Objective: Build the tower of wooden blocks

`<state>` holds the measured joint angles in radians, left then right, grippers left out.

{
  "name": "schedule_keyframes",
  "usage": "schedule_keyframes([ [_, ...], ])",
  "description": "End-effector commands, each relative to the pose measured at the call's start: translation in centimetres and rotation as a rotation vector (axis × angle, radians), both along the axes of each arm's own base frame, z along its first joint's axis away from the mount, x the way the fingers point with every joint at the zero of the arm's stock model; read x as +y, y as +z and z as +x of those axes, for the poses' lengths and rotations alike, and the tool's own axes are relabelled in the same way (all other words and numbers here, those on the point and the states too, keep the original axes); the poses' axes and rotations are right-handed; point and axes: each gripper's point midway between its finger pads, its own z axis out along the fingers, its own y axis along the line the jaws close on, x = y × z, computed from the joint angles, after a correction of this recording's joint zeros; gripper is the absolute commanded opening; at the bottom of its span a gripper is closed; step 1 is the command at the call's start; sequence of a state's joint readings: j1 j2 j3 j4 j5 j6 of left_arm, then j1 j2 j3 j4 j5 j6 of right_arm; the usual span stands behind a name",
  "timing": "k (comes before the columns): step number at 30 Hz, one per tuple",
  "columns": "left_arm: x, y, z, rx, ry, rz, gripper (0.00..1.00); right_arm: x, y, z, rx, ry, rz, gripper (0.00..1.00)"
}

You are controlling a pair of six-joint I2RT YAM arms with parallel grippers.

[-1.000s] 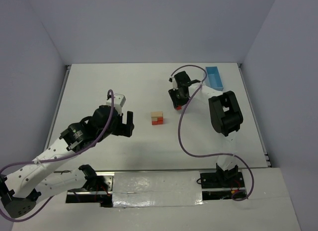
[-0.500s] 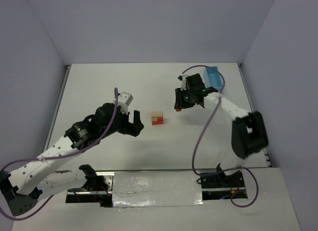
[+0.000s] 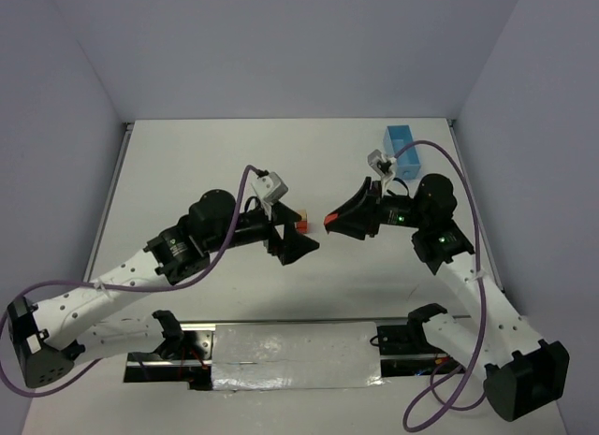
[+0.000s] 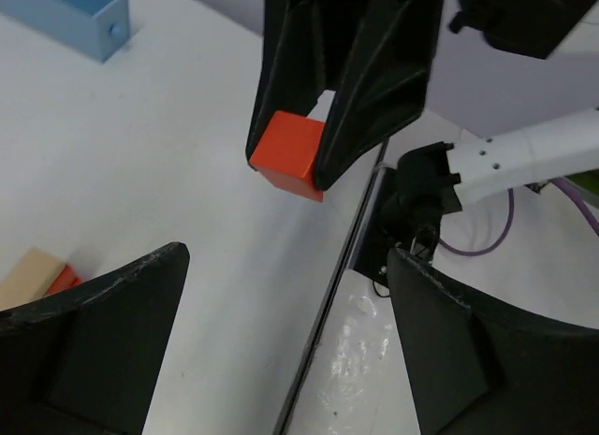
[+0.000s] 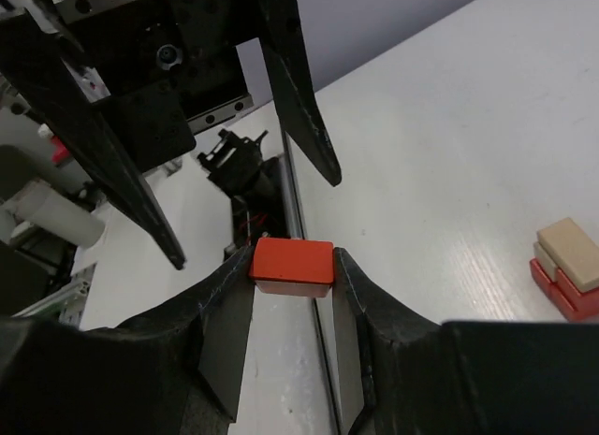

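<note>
One red block pinched in right gripper, facing spread-open left gripper at top-view centre: reads as handover, next needs left closing before right releases.

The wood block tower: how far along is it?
Started: a tan block sits on red blocks on the table. In hand: the right end effector grips a red block, facing the open left end effector. Remaining: stacking it and any further blocks.
</note>
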<state>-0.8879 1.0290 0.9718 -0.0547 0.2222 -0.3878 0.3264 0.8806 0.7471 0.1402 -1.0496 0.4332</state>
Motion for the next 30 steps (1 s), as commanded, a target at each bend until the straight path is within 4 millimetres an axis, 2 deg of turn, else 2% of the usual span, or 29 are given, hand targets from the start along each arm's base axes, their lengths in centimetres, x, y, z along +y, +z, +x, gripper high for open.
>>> schedule_keyframes([
  [1, -0.7, 4.6, -1.8, -0.244, -0.119, -0.115, 1.00, -0.6, 2.9, -3.9, -0.124, 0.114, 0.065, 0.10],
  [3, -1.2, 4.7, -2.1, -0.239, -0.150, -0.123, 0.99, -0.9, 4.0, -4.6, -0.189, 0.099, 0.089, 0.10],
  [4, -1.7, 5.2, -3.2, -0.238, -0.218, -0.154, 0.99, -1.2, 4.5, -5.6, -0.228, 0.100, 0.102, 0.10],
  [6, -2.6, 5.0, -4.0, -0.222, -0.275, -0.174, 0.97, -1.5, 5.7, -6.8, -0.312, 0.100, 0.152, 0.10],
  [7, -3.0, 5.4, -4.5, -0.234, -0.297, -0.196, 0.97, -1.7, 5.6, -7.2, -0.299, 0.101, 0.171, 0.10],
  [8, -3.2, 5.2, -4.6, -0.232, -0.303, -0.198, 0.96, -2.0, 6.6, -8.1, -0.358, 0.099, 0.197, 0.10],
  [11, -3.7, 5.5, -4.5, -0.249, -0.280, -0.220, 0.94, -2.3, 7.3, -9.2, -0.391, 0.106, 0.244, 0.10],
  [15, -3.3, 8.1, -6.3, -0.309, -0.330, -0.339, 0.91, -2.5, 8.1, -9.9, -0.420, 0.103, 0.292, 0.10],
  [19, -3.6, 9.3, -7.5, -0.339, -0.375, -0.376, 0.88, -2.8, 9.6, -10.5, -0.462, 0.093, 0.347, 0.10],
  [21, -4.0, 9.3, -7.4, -0.337, -0.380, -0.378, 0.84, -2.9, 9.9, -10.5, -0.462, 0.090, 0.358, 0.10],
  [25, -4.4, 9.4, -7.0, -0.338, -0.356, -0.388, 0.84, -3.0, 10.3, -10.9, -0.468, 0.091, 0.402, 0.11],
  [30, -4.4, 10.0, -7.2, -0.362, -0.358, -0.411, 0.84, -3.0, 10.1, -10.5, -0.434, 0.077, 0.430, 0.11],
])
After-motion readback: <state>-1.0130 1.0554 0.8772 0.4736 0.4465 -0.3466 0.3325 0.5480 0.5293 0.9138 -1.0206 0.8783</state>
